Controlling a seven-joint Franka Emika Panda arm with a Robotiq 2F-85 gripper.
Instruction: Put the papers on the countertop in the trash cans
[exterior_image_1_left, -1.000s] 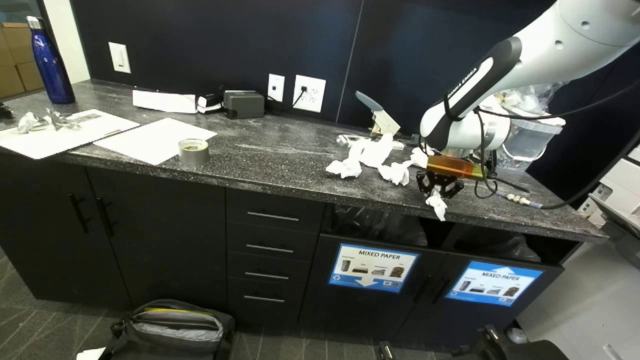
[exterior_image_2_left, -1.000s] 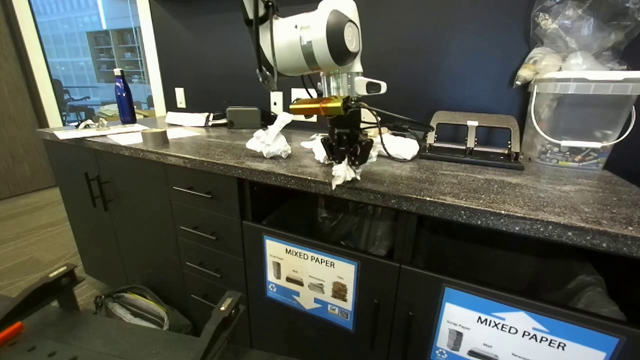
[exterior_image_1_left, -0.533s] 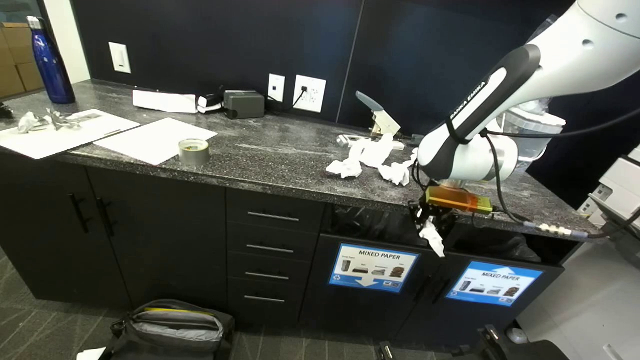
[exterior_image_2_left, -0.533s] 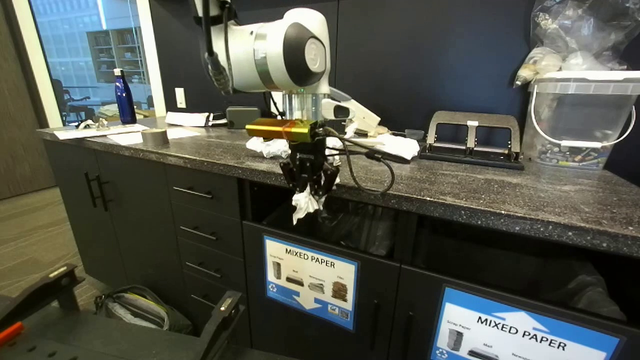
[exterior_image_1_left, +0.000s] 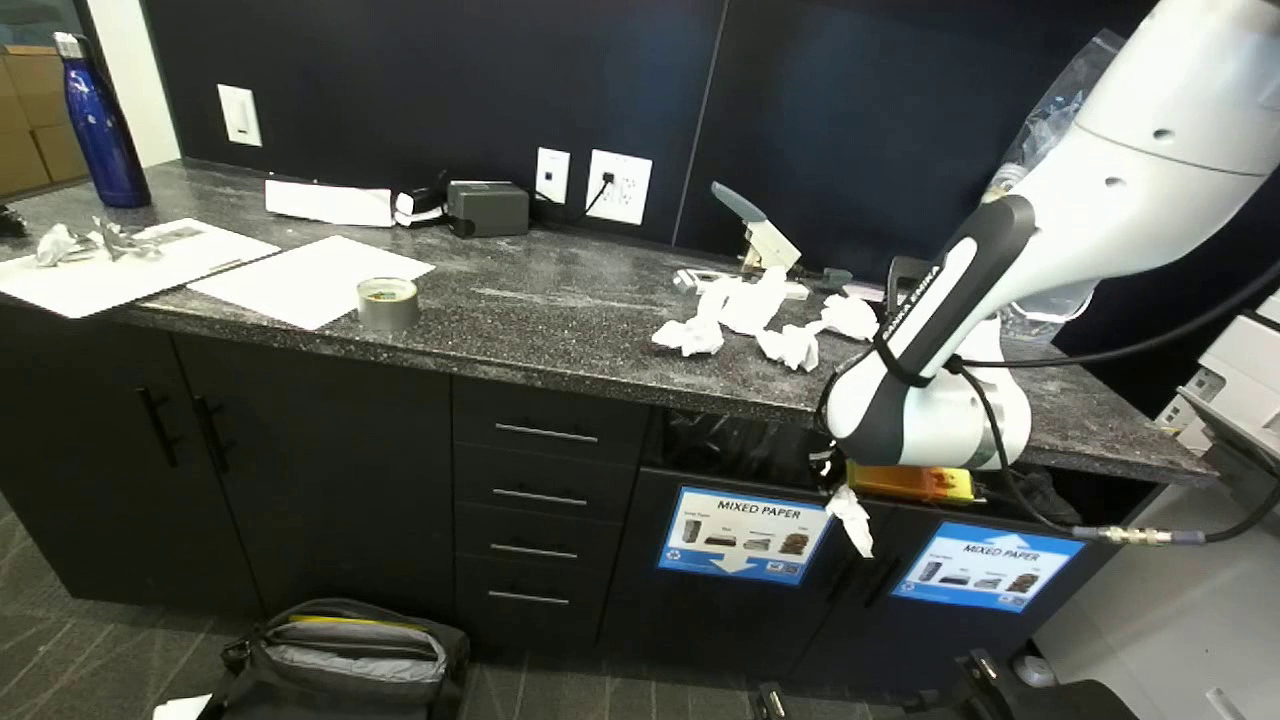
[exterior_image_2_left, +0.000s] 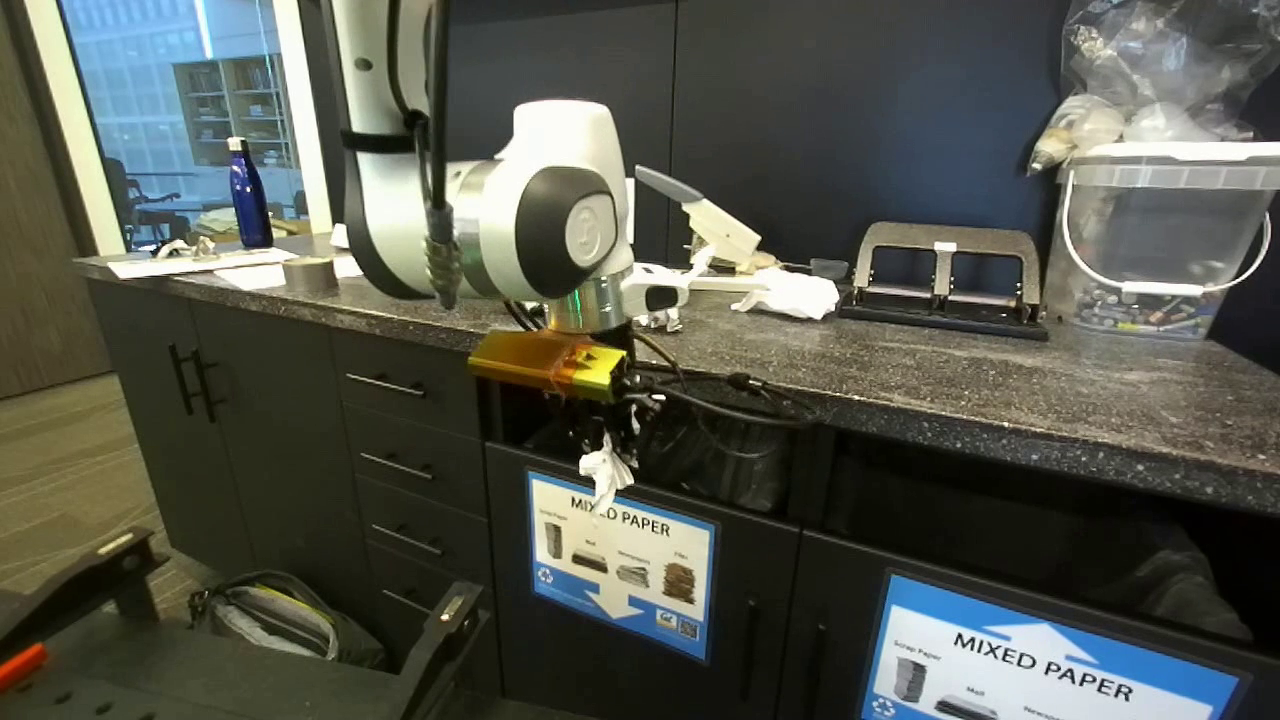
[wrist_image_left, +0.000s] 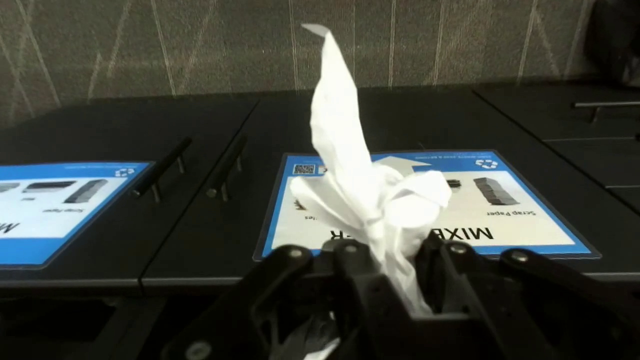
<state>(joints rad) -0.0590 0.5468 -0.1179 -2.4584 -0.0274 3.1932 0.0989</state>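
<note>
Twisted white paper wad (wrist_image_left: 357, 192) off dark stone worktop (exterior_image_1_left: 520, 335), clamped in jaws, unbinned. Crumpled white wads (exterior_image_1_left: 755, 300) left inside front edge.

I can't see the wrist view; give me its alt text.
Gripper shut on a crumpled white paper wad, which hides part of an upside-down blue-and-white label on a black bin front. A second label is cut off at the left edge; carpet lines the top.
</note>
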